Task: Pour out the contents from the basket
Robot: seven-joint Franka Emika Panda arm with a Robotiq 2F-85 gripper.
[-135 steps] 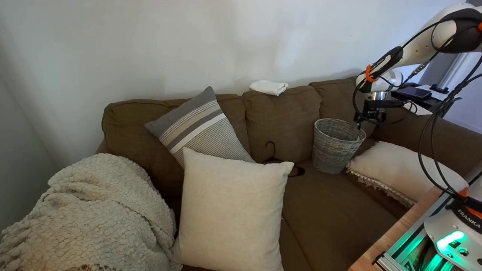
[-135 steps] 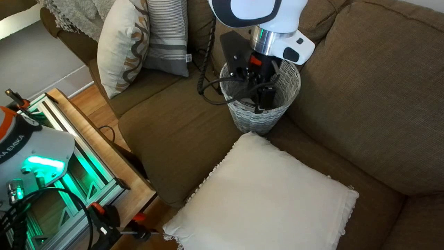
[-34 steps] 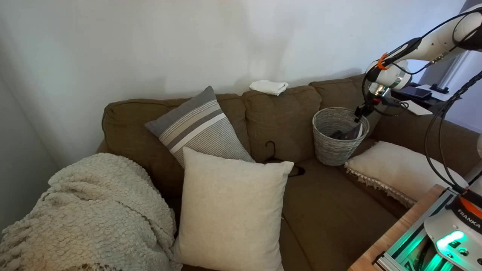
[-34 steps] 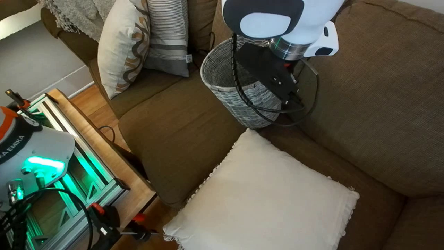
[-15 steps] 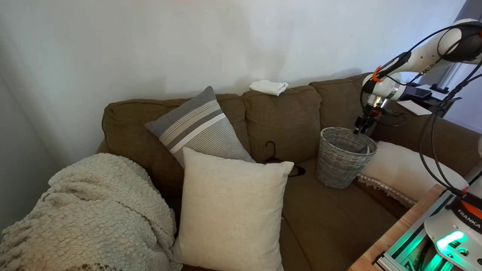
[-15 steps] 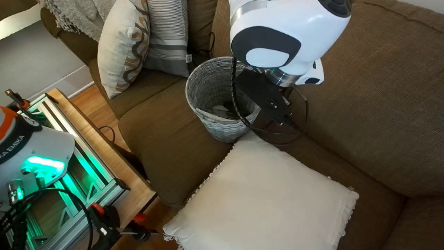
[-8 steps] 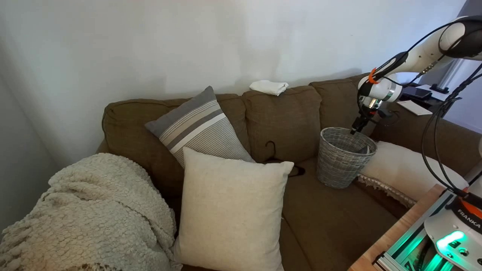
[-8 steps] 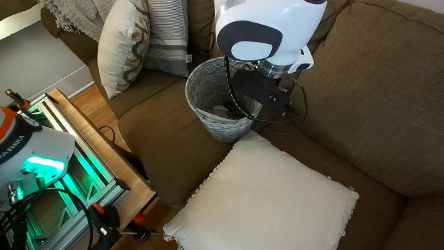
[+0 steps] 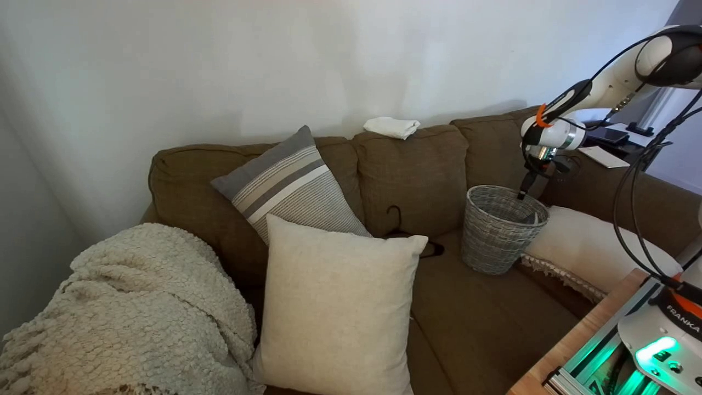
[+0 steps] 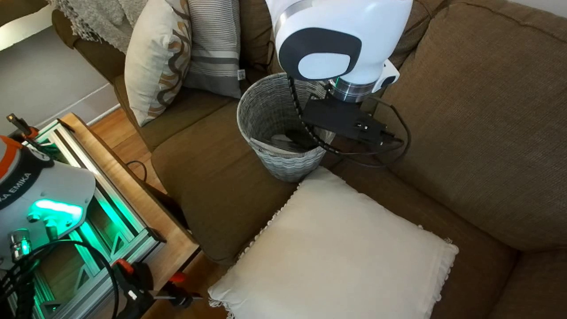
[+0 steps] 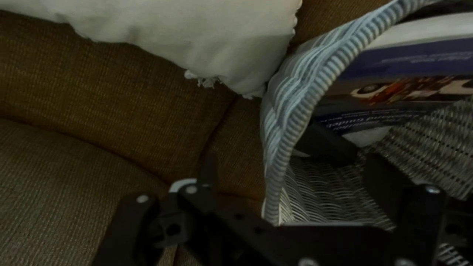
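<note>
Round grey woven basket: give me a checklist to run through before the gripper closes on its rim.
1. Gripper open: ok, jaws apart.
2. Rim between the fingers: ok, one each side in the wrist view.
3. Fingers low enough over the rim: cannot tell.
4. Basket upright on the brown fabric sofa: ok.
5. Flat blue-banded printed item inside the basket: ok.
6. White fringed fabric pillow clear of the basket: cannot tell, contact at its corner unclear.

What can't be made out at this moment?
Bottom of the basket, in an exterior view: hidden by its near wall.
Tips of the gripper, in an exterior view: hidden behind the black plate.
Printed item, wrist view: cut off by the right edge, some lettering blurred.
Dark object inside, wrist view: too dim to identify.
</note>
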